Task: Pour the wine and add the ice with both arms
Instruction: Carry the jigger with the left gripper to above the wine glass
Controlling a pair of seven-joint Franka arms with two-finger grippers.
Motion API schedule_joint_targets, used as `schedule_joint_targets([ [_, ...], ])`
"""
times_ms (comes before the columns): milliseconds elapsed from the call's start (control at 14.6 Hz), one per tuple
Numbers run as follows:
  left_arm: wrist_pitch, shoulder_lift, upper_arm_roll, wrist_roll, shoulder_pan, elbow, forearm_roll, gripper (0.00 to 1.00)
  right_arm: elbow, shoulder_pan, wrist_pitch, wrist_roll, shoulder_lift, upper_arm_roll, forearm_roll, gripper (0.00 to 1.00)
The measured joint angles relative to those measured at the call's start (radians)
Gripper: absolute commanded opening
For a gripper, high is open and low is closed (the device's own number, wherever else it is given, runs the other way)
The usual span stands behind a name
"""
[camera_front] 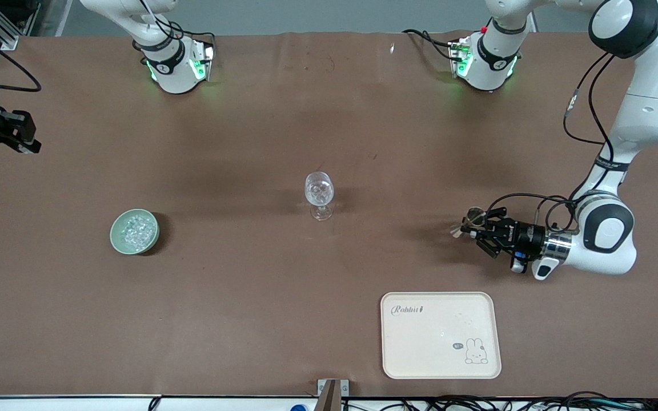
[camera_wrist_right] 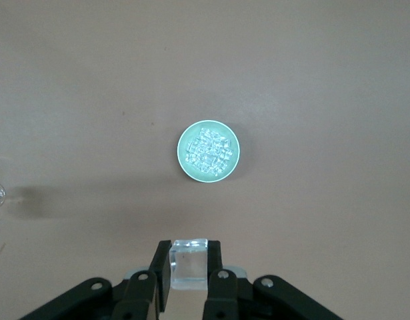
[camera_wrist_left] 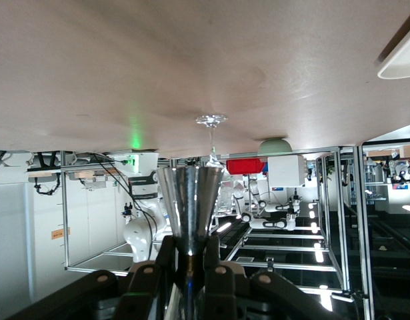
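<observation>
Ice point(camera_front: 135, 230) fills a green bowl point(camera_front: 116, 240) that we see toward the right arm's end of the brown table point(camera_front: 249, 297). Near the front edge lies a cream tray point(camera_front: 414, 348). Our left pincer point(camera_front: 466, 230), low over the table above the tray in the front view, is clamped on a small metal measuring cup point(camera_wrist_left: 189, 207). A stemmed glass point(camera_front: 319, 193) stands mid-table. High over the bowl, our right pincer point(camera_wrist_right: 189, 267) is clamped on one clear cube point(camera_wrist_right: 189, 263).

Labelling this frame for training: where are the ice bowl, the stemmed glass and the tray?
ice bowl point(camera_front: 114, 240): front view, green rim.
stemmed glass point(camera_front: 319, 189): front view, bowl.
tray point(camera_front: 420, 342): front view, bare centre.
</observation>
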Motion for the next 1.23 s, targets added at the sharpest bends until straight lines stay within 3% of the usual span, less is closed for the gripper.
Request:
schedule_joint_targets([
  [959,0.428,-0.089,-0.311,-0.261,-0.005,-0.145,0.0,0.0,-0.004,-0.012,0.001,0.0,0.0,-0.004,0.0,0.0],
  [1233,0.506,-0.141,-0.358,-0.305,-0.014,-0.2,0.0,0.0,-0.004,-0.012,0.001,-0.001,0.0,-0.004,0.0,0.0],
])
